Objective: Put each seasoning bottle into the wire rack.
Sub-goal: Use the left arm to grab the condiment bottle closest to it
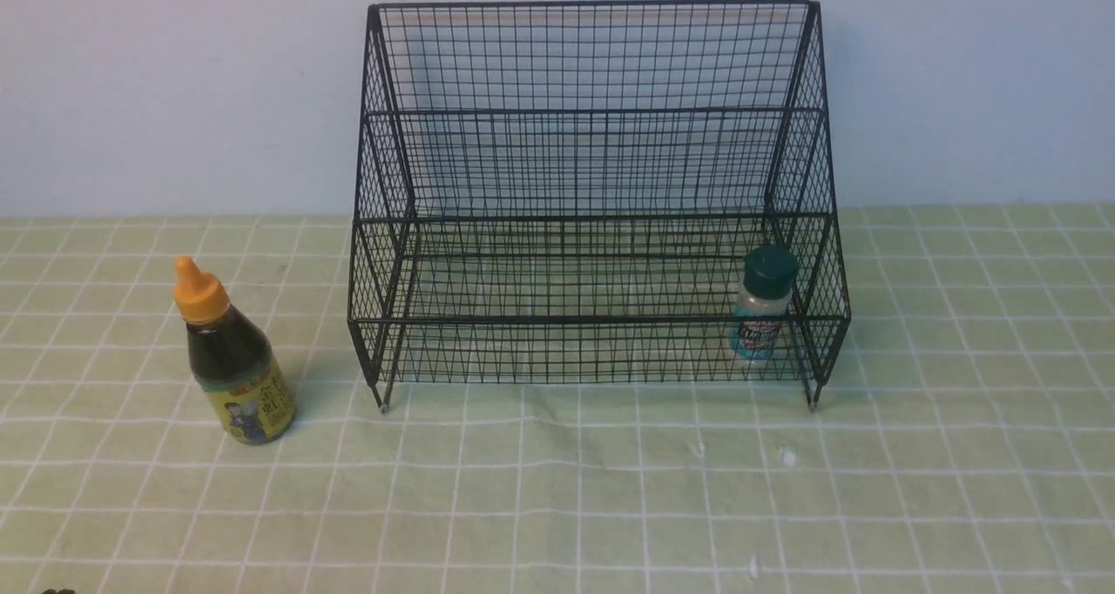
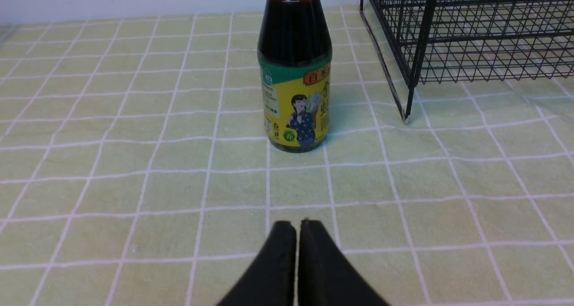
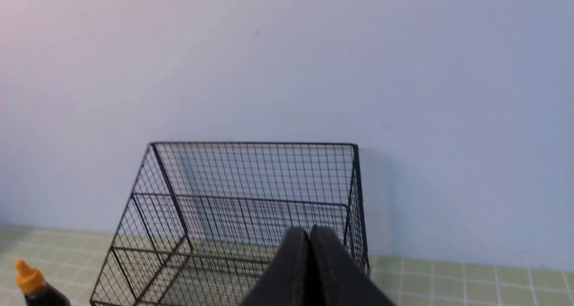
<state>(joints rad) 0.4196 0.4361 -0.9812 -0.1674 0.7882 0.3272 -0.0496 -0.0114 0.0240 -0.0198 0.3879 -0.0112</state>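
Note:
The black wire rack (image 1: 592, 111) stands at the back middle of the table. The small shaker with a dark green lid (image 1: 763, 311) stands upright in the rack's lower tier, at its right end. The taller dark-liquid bottle with an orange cap (image 1: 228, 354) stands on the cloth left of the rack. My left gripper (image 2: 297, 225) is shut and empty, low over the cloth, a short way in front of that bottle (image 2: 295, 72). My right gripper (image 3: 309, 230) is shut and empty, raised and facing the rack (image 3: 251, 198). Neither gripper shows in the front view.
A green cloth with a white grid (image 1: 610, 489) covers the table. A pale wall (image 1: 174, 80) rises right behind the rack. One rack foot (image 2: 406, 117) stands on the cloth near the tall bottle.

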